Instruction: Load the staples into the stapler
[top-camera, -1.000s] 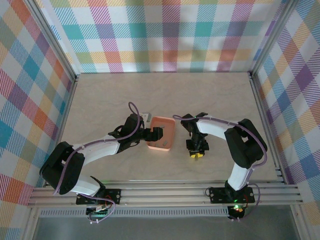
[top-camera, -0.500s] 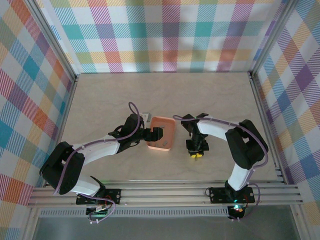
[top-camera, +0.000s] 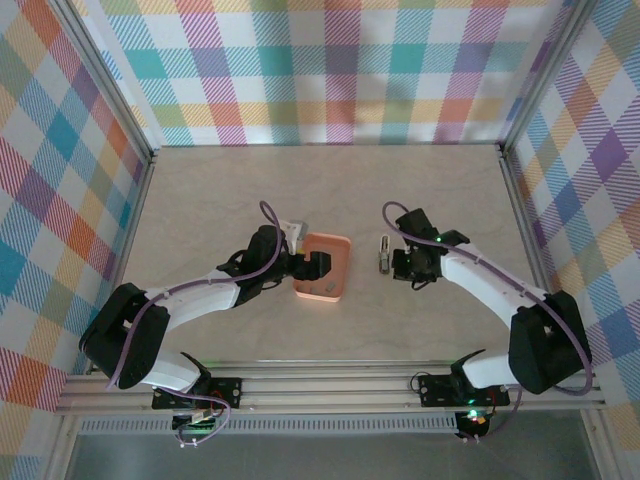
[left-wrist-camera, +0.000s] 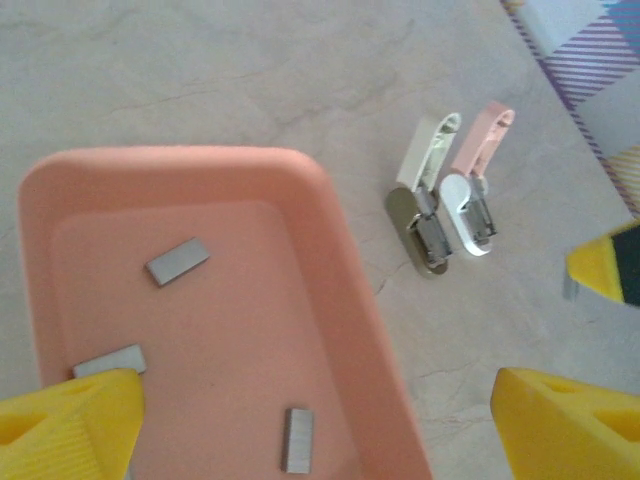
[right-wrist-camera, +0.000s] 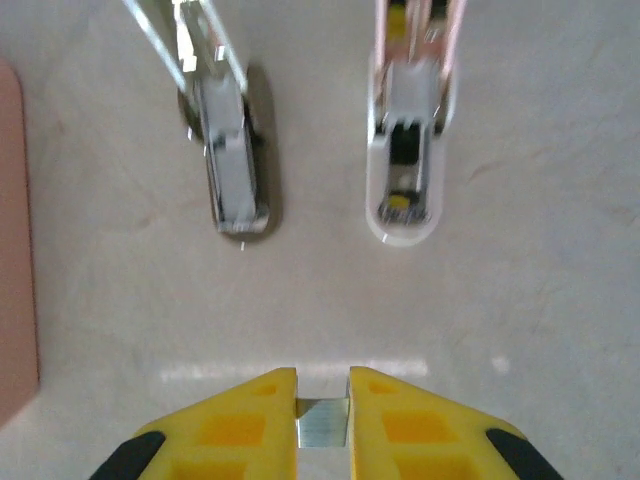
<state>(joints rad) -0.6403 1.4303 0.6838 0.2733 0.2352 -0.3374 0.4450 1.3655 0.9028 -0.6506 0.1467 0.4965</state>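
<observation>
Two staplers lie opened side by side on the table right of the orange tray (top-camera: 345, 270). One is pale green and olive-brown, the other pink and white, each with a grey metal channel (right-wrist-camera: 230, 170). My right gripper (top-camera: 397, 262) sits just right of them, shut on a short grey strip of staples (right-wrist-camera: 322, 422), its tips (right-wrist-camera: 322, 400) pointing at the staplers (left-wrist-camera: 445, 205). Three more staples (left-wrist-camera: 177, 261) lie flat in the tray (left-wrist-camera: 345, 300). My left gripper (top-camera: 312, 265) hovers open over the tray's right rim (left-wrist-camera: 315, 400), one finger (left-wrist-camera: 65, 430) over the tray floor, the other over bare table.
The tray's edge (right-wrist-camera: 15, 250) is close on the left of the staplers in the right wrist view. A yellow finger of the right gripper (left-wrist-camera: 610, 270) shows right of the staplers. Plaid walls and metal rails enclose the beige tabletop (top-camera: 220, 200).
My right arm has swung from the near side of the table back toward the staplers, its gripper now level with them. The left arm has not moved.
</observation>
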